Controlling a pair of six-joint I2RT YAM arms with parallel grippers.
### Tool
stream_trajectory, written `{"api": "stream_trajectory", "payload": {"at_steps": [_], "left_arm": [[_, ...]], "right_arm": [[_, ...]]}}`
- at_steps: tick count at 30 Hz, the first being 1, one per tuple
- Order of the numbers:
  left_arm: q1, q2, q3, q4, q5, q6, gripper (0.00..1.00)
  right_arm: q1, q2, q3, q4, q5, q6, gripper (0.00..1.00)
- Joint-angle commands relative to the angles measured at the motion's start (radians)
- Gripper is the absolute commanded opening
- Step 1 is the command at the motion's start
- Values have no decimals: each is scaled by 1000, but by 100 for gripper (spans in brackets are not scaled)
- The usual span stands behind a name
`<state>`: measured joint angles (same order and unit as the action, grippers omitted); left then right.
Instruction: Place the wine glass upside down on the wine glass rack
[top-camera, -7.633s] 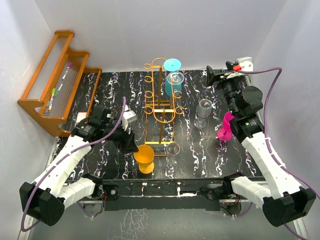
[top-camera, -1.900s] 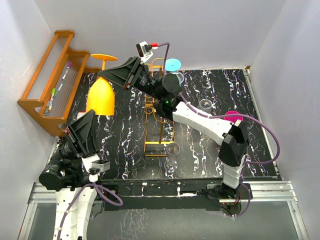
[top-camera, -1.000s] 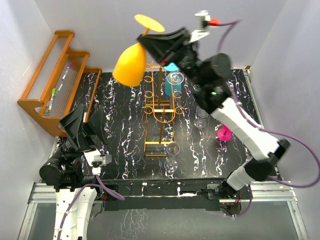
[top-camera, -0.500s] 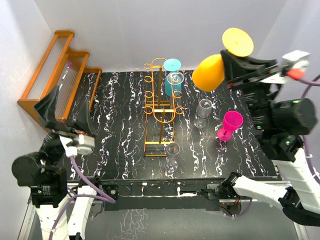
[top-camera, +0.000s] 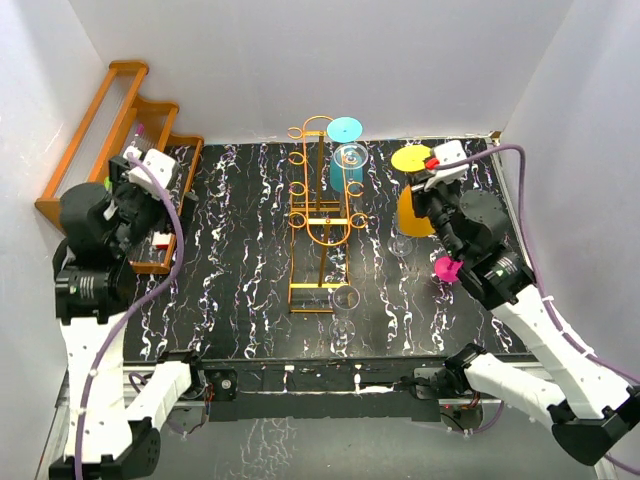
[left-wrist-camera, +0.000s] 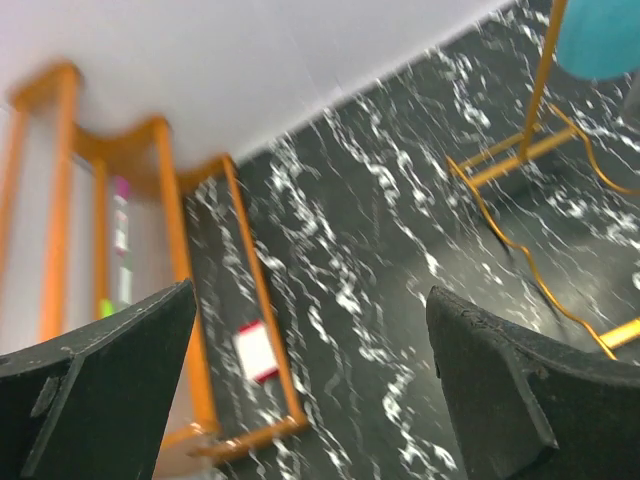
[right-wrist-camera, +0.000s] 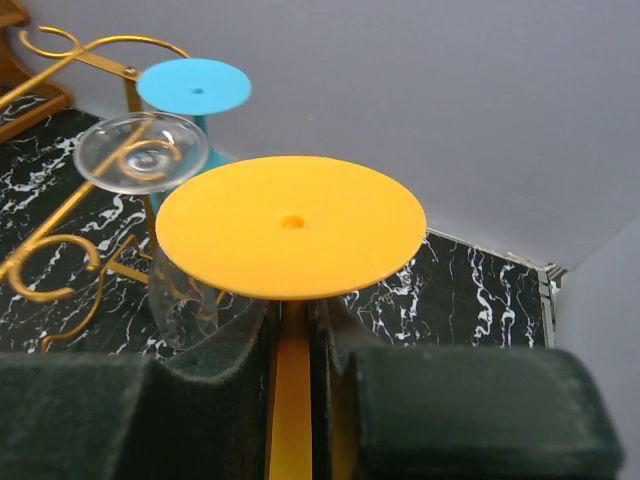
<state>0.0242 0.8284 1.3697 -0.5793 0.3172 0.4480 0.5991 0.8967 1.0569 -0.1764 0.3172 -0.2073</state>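
Note:
An orange wine glass (top-camera: 412, 213) hangs upside down, foot (right-wrist-camera: 290, 225) uppermost, over the table right of the wine glass rack (top-camera: 320, 205). My right gripper (top-camera: 426, 187) is shut on its stem (right-wrist-camera: 290, 385). The golden wire rack (right-wrist-camera: 60, 255) stands apart from it to the left and holds an inverted teal glass (top-camera: 345, 130) and an inverted clear glass (top-camera: 351, 156). High at the left, beside the wooden shelf, my left gripper (top-camera: 135, 210) stands open; nothing lies between its fingers (left-wrist-camera: 100, 385).
A brown stepped wooden shelf (top-camera: 105, 160) with pens leans at the back left. A clear glass (top-camera: 343, 300) stands near the rack's base, another clear glass (top-camera: 400, 242) and a pink glass (top-camera: 447, 268) stand below my right gripper. White walls close in on three sides.
My right arm has swung the orange glass over to the right, well above the table, foot up. My left arm has turned toward the wooden shelf, still open.

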Motion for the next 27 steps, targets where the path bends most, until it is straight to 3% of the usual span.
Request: {"api": "stream_trajectory", "payload": {"at_steps": [1, 11, 17, 27], "left_arm": [[5, 54, 41, -210, 22, -116, 97], [27, 114, 18, -339, 99, -129, 97], [44, 152, -9, -395, 181, -149, 97], [77, 210, -20, -497, 305, -104, 97]], "right_arm": [[-134, -49, -22, 103, -246, 52, 8], [-255, -19, -109, 200, -752, 110, 8], [-316, 12, -121, 228, -895, 125, 8], [-319, 83, -136, 270, -999, 109, 8]]}}
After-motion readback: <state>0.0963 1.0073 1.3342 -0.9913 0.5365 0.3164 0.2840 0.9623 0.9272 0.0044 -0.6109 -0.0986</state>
